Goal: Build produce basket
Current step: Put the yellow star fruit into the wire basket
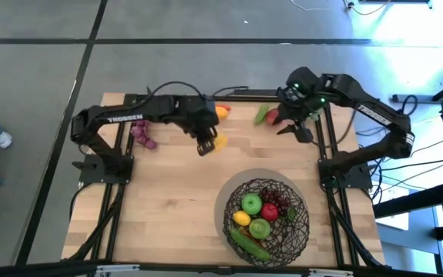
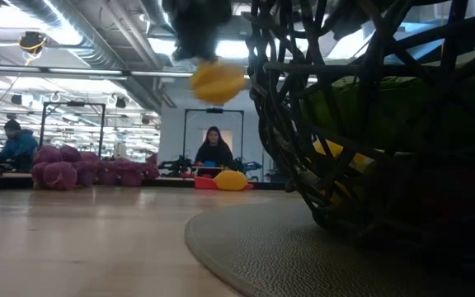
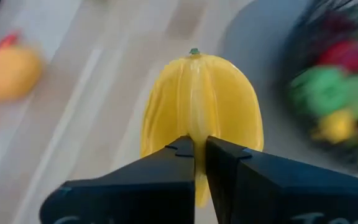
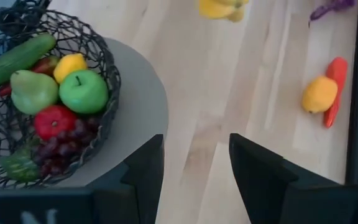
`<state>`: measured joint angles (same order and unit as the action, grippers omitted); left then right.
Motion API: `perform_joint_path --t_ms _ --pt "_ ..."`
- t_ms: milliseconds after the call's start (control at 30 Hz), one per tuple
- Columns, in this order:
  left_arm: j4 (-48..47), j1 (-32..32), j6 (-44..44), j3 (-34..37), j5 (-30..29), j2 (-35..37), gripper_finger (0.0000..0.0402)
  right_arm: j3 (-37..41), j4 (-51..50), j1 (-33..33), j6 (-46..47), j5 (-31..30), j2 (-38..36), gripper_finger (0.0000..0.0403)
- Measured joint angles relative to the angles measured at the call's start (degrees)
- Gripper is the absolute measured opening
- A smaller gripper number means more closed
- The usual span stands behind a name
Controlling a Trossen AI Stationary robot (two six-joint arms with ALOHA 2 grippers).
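Observation:
The basket [image 1: 266, 219], a dark woven-wire bowl, stands on a round grey mat [image 1: 229, 201] near the table's front edge. It holds apples, a lemon, grapes and a cucumber. My left gripper [image 1: 206, 145] is shut on a yellow ribbed fruit [image 3: 201, 106], which also shows in the low view [image 2: 217, 82], above the middle of the table. My right gripper [image 4: 194, 168] hangs open and empty over the far right part of the table [image 1: 297, 127]. Purple grapes [image 1: 143, 135], an orange-yellow lemon [image 4: 319, 93] and a red chili [image 4: 334, 87] lie on the far side of the table. My left gripper pinches one thin ridge of the yellow fruit [image 3: 199, 144] between its two fingers, at the end away from the fruit's green stem tip [image 3: 194, 51]. The fingers slant down from above, along the fruit. The fruit hangs clear of the table.
A green and a red piece of produce [image 1: 266, 115] lie at the far edge beside my right gripper. Black frame rails [image 1: 333, 154] run along the table's sides. Bare wood lies between the far produce and the grey mat. People show in the room beyond the table.

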<state>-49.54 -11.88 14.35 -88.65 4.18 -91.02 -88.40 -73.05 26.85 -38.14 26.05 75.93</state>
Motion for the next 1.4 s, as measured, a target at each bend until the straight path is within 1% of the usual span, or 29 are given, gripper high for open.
perform_joint_path --t_ms 67,200,333,433,533,600,700,833,867,967,1033,1167,1400 --pt "2.65 2.57 2.96 -0.91 -0.45 0.00 0.0001 0.00 -0.41 -0.85 -0.57 -0.03 -1.14 0.0177" --pt "7.89 7.30 6.51 -1.93 -4.13 -0.27 0.0001 0.00 -0.34 -2.29 -0.70 0.49 -2.15 0.0177" --pt "8.06 10.82 7.37 -3.13 -9.95 -1.29 0.0001 0.00 0.18 -4.33 -1.13 0.56 -2.11 0.0177" --pt "8.74 12.00 7.26 -3.27 -13.22 -1.53 0.0001 0.00 3.03 -6.37 -1.01 0.60 -2.11 0.0177" --pt "11.93 12.24 5.40 -3.34 -14.20 -1.53 0.0001 0.00 6.92 -8.63 1.06 0.58 -2.11 0.0177" --pt "13.85 12.22 2.73 -3.34 -16.39 -1.42 0.0001 0.00 11.10 -9.67 4.60 0.36 -2.11 0.0177" --pt "15.93 12.22 -0.79 -3.37 -20.90 -0.65 0.0001 0.00 17.05 -10.50 11.43 -3.36 -2.20 0.0177" --pt "18.03 12.51 -4.69 -3.27 -25.77 -0.02 0.0001 -0.02 20.23 -10.60 17.19 -7.94 -2.35 0.0177" --pt "19.87 12.66 -5.89 -3.33 -26.81 0.14 0.0001 -0.02 20.22 -10.60 18.42 -8.92 -2.35 0.0177" --pt "21.31 12.72 -8.79 -3.28 -29.09 1.32 0.0001 -0.02 20.92 -10.60 20.05 -11.73 -2.35 0.0177" --pt "23.60 12.67 -10.47 -3.32 -30.12 2.35 0.0001 -0.02 21.85 -10.60 20.08 -12.56 -2.35 0.0177" --pt "25.46 12.66 -13.21 -3.40 -32.36 4.28 0.0001 -0.02 25.55 -10.60 20.13 -12.58 -2.30 0.0177" --pt "27.34 12.58 -16.37 -3.34 -33.47 5.35 0.0001 -0.02 30.28 -10.60 23.38 -12.53 -2.04 0.0177"
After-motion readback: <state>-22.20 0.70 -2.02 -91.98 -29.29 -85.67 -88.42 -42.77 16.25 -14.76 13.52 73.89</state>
